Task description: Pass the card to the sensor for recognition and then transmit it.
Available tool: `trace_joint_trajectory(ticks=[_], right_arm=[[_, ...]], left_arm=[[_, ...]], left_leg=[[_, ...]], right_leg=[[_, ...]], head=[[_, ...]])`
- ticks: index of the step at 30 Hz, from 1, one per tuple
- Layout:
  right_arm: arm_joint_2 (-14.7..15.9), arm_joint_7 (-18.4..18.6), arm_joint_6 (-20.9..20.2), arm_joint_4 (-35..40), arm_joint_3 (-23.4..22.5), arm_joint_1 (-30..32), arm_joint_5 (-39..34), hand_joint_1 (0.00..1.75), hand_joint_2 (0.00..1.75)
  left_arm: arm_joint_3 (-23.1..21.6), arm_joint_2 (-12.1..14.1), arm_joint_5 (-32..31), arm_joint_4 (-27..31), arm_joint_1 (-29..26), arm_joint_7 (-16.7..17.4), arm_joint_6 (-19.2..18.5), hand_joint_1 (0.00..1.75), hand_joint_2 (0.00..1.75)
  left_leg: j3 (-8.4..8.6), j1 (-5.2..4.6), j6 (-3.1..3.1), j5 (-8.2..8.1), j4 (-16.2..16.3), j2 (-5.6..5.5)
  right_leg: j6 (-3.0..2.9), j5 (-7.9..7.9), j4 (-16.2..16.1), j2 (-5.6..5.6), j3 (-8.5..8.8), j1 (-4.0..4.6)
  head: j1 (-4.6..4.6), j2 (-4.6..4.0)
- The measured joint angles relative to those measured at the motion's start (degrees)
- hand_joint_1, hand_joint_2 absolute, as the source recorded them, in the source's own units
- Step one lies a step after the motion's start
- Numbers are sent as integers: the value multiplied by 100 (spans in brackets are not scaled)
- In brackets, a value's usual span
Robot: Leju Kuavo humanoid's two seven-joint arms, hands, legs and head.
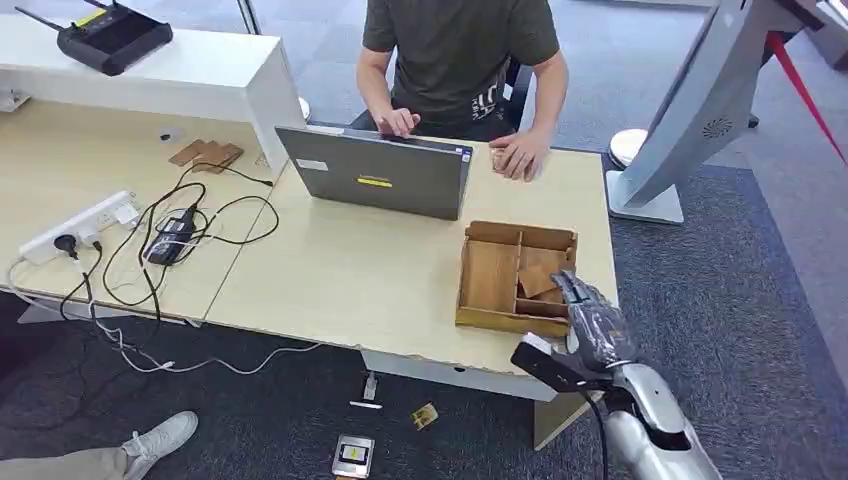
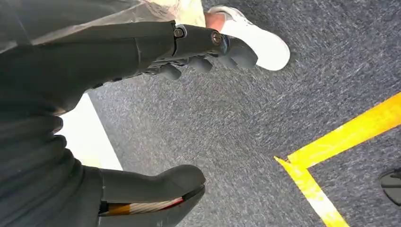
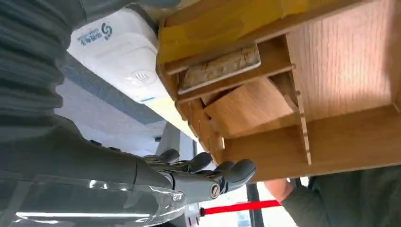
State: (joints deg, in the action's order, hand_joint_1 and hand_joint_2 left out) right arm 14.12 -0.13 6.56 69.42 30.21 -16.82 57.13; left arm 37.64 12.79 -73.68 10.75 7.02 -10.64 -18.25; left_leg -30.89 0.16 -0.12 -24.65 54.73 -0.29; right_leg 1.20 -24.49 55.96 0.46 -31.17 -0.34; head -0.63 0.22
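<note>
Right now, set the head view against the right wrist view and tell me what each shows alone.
Head view alone: the grey open laptop, the white power strip and the black router.

Right wrist view alone: the white box-shaped device with a wave mark.

Both: the compartmented wooden tray with a tilted wooden card, the right robot hand, and the seated person.

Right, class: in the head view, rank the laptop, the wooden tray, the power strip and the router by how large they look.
1. Laptop, clearly largest.
2. Wooden tray, a bit smaller.
3. Power strip and router: these look about alike; the router is farther from the camera, so I would not rank them.
</note>
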Motion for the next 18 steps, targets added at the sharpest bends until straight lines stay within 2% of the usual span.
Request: trace_joint_trajectory(ticks=[7,18], right_arm=[[-92,4,29,-288,66,-85,118,0,175],[-188,188,358,-400,125,-185,750,0,175]], left_arm=[[22,-2,-7,0,-1,0,-20,0,175],[52,-2,-66,0,-1,0,-20,0,175]], left_leg=[[0,0,0,0,0,0],[1,0,0,0,0,0]], right_leg=[[0,0,0,0,0,0],[0,0,1,0,0,0]], head=[[0,0],[0,0]])
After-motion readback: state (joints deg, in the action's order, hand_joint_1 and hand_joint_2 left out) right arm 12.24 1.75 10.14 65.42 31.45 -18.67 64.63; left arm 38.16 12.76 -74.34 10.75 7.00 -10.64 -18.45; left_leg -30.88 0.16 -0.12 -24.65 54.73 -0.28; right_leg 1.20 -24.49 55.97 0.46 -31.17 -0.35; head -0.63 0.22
